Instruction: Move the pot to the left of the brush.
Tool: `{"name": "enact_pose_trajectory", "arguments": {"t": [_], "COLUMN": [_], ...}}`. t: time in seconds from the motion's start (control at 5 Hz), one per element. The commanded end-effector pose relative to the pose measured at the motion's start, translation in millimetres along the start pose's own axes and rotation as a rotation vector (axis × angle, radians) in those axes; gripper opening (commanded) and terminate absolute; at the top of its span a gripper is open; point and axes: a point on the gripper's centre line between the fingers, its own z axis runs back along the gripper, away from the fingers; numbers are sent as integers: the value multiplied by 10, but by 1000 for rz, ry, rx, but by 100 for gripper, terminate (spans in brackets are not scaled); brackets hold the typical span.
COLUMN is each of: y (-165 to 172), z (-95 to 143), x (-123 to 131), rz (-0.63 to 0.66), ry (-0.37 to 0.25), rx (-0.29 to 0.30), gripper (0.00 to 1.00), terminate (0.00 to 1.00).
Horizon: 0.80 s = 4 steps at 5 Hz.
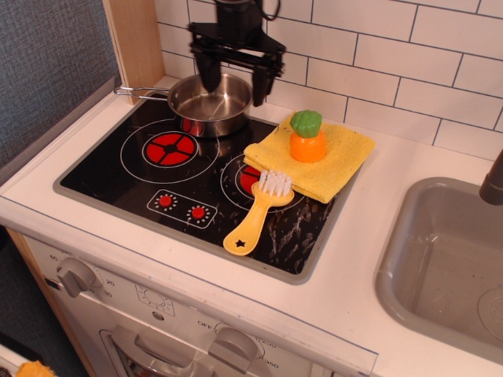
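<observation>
The silver pot (208, 110) stands at the back of the black stove top (196, 184), its wire handle (140, 93) pointing left. The yellow brush (259, 210) lies on the front right burner, white bristles toward the back, star-marked handle toward the front. The pot is behind and to the left of the brush. My black gripper (233, 85) hangs open above the pot's far rim, one finger on each side, holding nothing.
A yellow cloth (326, 161) lies at the stove's right edge with an orange and green toy vegetable (307, 137) on it. A grey sink (444, 263) is at the right. A wooden post (137, 43) and a tiled wall stand behind.
</observation>
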Motion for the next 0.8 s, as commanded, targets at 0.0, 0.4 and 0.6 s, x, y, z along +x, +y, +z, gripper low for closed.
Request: {"name": "enact_pose_trajectory", "arguments": {"t": [0.0,0.4,0.6], "y": [58,25,21], "z": [-233,-314,-296], "x": [224,192,184], "rz": [15,23,22], "ry": [27,52,46], "rx": [-1,0,-2], "gripper": [100,0,0], "terminate": [0,0,0]}}
